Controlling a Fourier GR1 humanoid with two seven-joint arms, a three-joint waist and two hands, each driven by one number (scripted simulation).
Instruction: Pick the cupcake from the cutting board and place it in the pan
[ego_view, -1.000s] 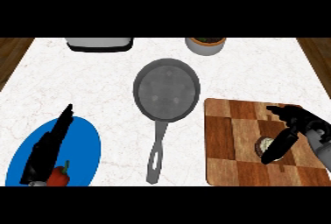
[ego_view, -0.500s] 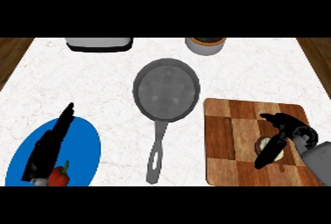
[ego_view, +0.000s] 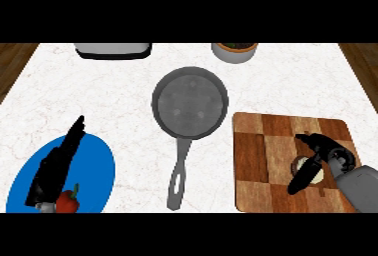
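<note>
The right robot hand (ego_view: 325, 150) is open over the cupcake (ego_view: 318, 173) on the cutting board (ego_view: 258, 160) at four o'clock. The pan (ego_view: 190, 102) sits mid-desk. The left robot hand (ego_view: 55, 165) lies straight-fingered at eight o'clock.

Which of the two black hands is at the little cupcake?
The right hand, over the brown wooden cutting board, its fingers open over the pale cupcake. The left hand lies straight above the blue round plate, away from it.
</note>
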